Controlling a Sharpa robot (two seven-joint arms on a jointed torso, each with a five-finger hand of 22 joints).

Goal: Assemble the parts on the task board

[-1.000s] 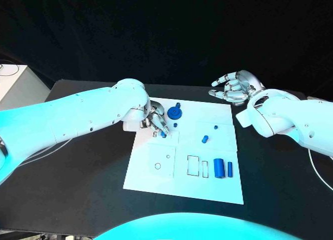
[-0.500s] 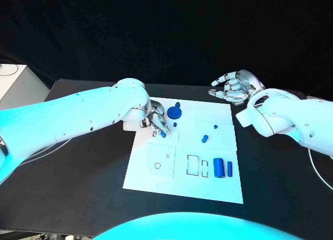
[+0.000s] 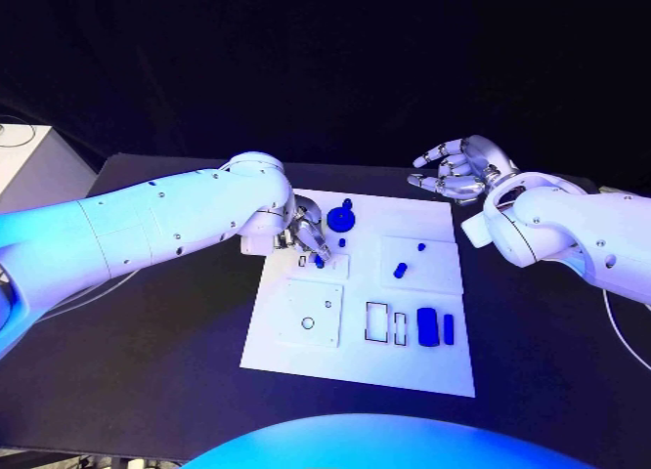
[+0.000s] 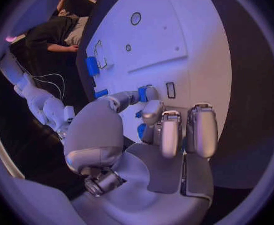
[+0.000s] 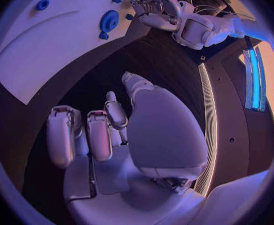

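The white task board (image 3: 357, 366) lies mid-table. My left hand (image 3: 306, 234) hovers over its far left part and pinches a small blue part (image 3: 319, 260) between thumb and a finger; in the left wrist view the small blue part (image 4: 143, 93) sits at the fingertips of my left hand (image 4: 156, 130), just above the board (image 4: 174, 45). A round blue part (image 3: 340, 217) lies just beyond that hand. A small blue piece (image 3: 401, 271) lies mid-board, and two blue cylinders (image 3: 436, 327) lie near the right edge. My right hand (image 3: 459, 168) hangs past the board's far right corner, fingers apart, holding nothing.
Rectangular outlined slots (image 3: 383, 323) and a square plate with a hole (image 3: 312, 313) mark the board's near half. A white box (image 3: 29, 166) stands off the table's far left. A thin cable (image 3: 622, 332) runs along the right side.
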